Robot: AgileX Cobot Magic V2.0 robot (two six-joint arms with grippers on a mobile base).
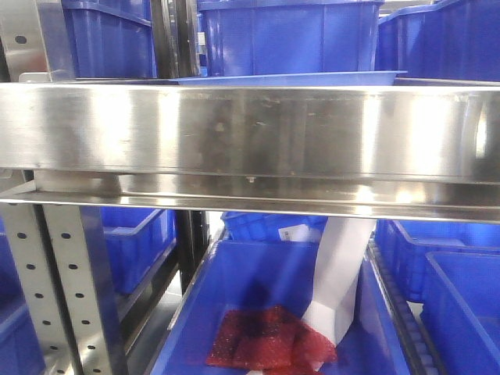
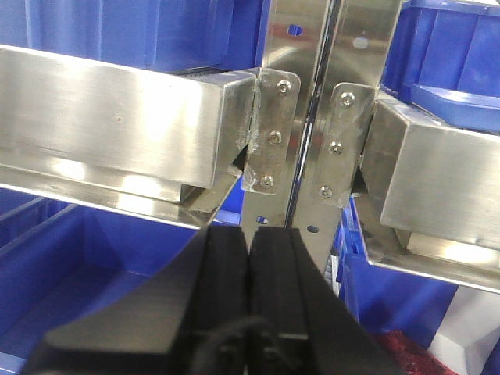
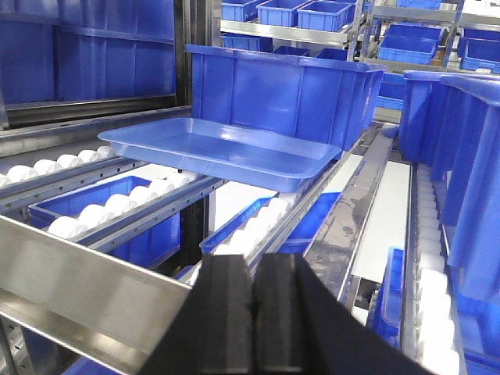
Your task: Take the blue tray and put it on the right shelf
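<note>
Blue tray (image 3: 221,150) lies on white rollers (image 3: 94,215) of right shelf (image 1: 250,133), deep blue bin (image 3: 281,90) just behind; front view shows only its rim over the rail; left gripper (image 2: 250,250) & right gripper (image 3: 255,273) both pressed together, empty, bases cut off.

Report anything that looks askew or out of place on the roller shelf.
The shallow periwinkle-blue plastic tray sits skewed on the white roller lanes, its corner angled rather than square with the rails, in front of a deep dark-blue bin. Nothing looks spilled or damaged.
</note>
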